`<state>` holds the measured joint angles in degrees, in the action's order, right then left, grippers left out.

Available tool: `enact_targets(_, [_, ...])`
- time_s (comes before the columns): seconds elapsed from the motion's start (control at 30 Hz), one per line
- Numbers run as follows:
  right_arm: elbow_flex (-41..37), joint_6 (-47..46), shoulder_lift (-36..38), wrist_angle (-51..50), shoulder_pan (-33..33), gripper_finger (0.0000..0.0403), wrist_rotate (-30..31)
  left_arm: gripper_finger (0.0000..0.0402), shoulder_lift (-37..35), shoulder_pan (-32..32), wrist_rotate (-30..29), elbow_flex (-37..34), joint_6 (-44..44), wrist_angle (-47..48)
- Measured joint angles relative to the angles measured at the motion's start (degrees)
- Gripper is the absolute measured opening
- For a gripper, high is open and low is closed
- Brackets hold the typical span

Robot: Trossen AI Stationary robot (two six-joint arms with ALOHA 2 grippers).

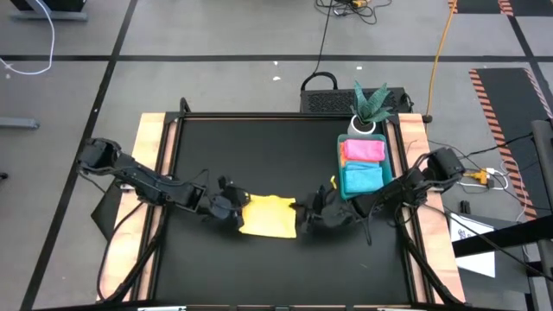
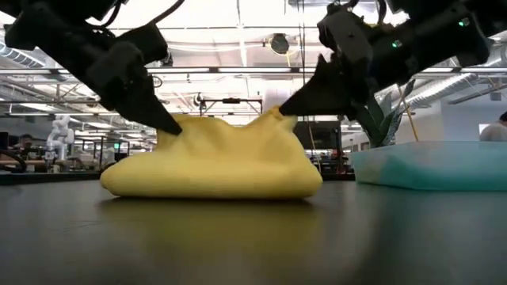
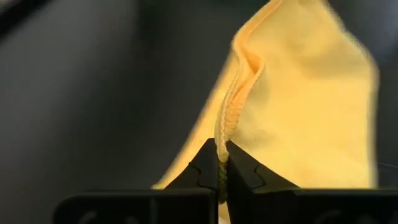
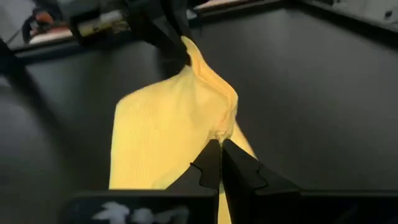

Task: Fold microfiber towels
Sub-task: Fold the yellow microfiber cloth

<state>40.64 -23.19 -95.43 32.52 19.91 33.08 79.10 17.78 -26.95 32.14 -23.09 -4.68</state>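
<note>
A yellow microfiber towel (image 1: 269,216) lies in the middle of the black table, and its near part rests on the table (image 2: 214,178). My left gripper (image 1: 238,209) is shut on its left end. My right gripper (image 1: 301,211) is shut on its right end. Both held ends are raised a little in the low view. A pink towel (image 1: 364,149) and a light blue towel (image 1: 363,179) lie folded in the green tray (image 1: 388,164). A bit of yellow cloth (image 1: 333,183) shows at the tray's left side. My left gripper pinches the towel's hemmed edge (image 3: 222,146) at its far left corner between its two fingers, slanting down from the table's left. That corner (image 2: 176,127) is lifted; the cloth slopes slack to the table. My right gripper pinches the towel's far right corner (image 4: 219,134) between its two fingers, slanting down from the table's right. The corner (image 2: 277,115) is lifted; the cloth bunches at the fingertips and falls slack to the table.
The green tray stands at the table's right edge, with a potted plant (image 1: 370,108) behind it. Wooden rails (image 1: 151,164) run along the table's left and right sides. Bare black table (image 1: 259,155) lies beyond the towel, and more in front of it.
</note>
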Motion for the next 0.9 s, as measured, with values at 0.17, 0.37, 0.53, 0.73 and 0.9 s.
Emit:
enact_targets(0.17, [0.02,-0.72,0.25,-1.66,-4.12,0.0000,0.04,0.0010,0.66,-1.89,-4.19,0.00,-0.54,0.90])
enact_targets(0.37, [0.02,-1.59,-1.62,-4.34,-8.12,0.0000,-0.17,0.0013,3.82,-4.87,-2.61,0.00,-3.80,3.58])
enact_targets(0.53, [0.07,-0.28,-4.00,-2.61,-10.63,0.0008,-0.21,0.0005,6.18,-5.44,-1.77,0.07,-5.66,3.33])
enact_targets(0.73, [0.07,0.19,-5.55,-1.64,-12.65,0.0053,0.03,0.0019,6.37,-5.29,-2.08,0.07,-8.36,3.75])
enact_targets(0.9, [0.07,4.22,-2.79,-1.18,-12.48,0.0108,0.08,0.0006,6.37,-5.29,-2.69,0.07,-9.11,3.97])
